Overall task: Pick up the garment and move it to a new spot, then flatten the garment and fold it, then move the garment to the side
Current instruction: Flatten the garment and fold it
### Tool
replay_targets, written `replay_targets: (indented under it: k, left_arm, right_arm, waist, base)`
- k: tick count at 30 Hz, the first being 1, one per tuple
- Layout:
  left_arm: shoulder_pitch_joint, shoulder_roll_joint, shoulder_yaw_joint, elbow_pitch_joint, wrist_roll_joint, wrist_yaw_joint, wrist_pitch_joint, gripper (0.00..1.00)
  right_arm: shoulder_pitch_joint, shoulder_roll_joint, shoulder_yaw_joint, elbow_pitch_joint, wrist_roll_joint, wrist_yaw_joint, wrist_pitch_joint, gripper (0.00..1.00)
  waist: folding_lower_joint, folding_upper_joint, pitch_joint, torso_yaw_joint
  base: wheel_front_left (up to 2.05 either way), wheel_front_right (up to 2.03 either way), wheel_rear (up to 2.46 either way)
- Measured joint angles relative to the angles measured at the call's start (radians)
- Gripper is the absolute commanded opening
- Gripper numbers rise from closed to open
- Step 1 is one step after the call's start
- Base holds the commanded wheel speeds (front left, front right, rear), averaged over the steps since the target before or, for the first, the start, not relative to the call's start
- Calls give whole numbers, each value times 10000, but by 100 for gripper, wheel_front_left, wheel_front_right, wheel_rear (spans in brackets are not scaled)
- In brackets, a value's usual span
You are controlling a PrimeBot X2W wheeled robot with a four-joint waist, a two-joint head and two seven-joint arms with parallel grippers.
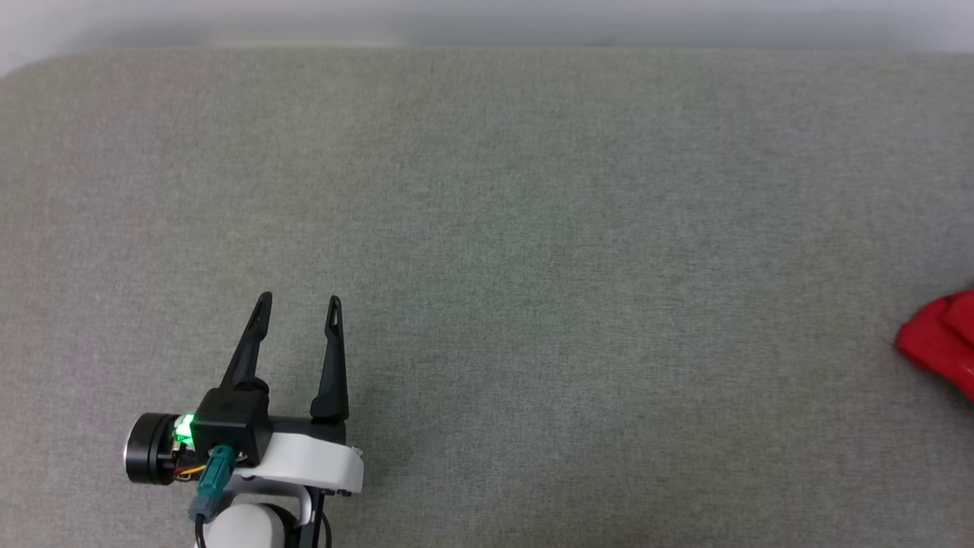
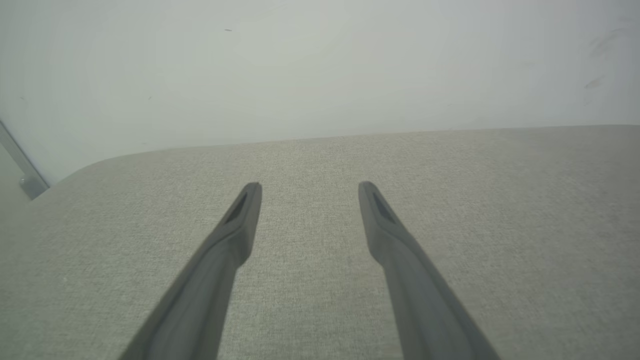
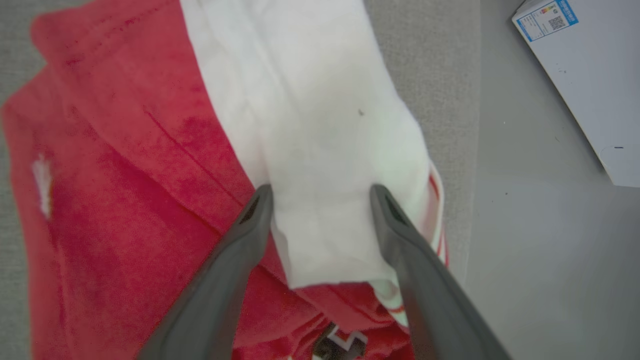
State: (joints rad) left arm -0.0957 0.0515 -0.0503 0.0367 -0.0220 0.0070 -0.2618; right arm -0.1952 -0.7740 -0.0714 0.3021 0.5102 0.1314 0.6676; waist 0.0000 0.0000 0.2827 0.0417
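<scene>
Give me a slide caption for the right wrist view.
Open right gripper poised over the white sleeve of a crumpled red jersey near the edge of the grey surface.

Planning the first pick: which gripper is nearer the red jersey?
Right. The right gripper is over the jersey, jaws open astride its white sleeve. The left gripper is over bare grey surface, far from it.

Qty: 1 garment [image 3: 125, 175], 1 box [image 3: 590, 75] — 2 grippers (left gripper [image 1: 299, 299], right gripper [image 3: 321, 189]).

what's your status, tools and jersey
Left tool open over grey fabric table. Right tool open above crumpled red fabric jersey with white sleeve, no grip yet. White labelled box beyond table edge, not in the way.
</scene>
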Motion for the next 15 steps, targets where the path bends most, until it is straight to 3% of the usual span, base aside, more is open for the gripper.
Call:
replay_targets:
  k: [14,15]
  left_arm:
    - [-284,-2,-92,-121,2,107,0,100]
    - [-284,0,-79,-125,2,109,2,100]
  right_arm:
    - [-1151,209,1174,2487,31,-10,92,100]
    - [-1172,213,1237,2537,52,-12,13,46]
  waist:
    - [0,0,814,343]
    - [0,0,812,328]
  base:
    - [0,0,0]
    - [0,0,0]
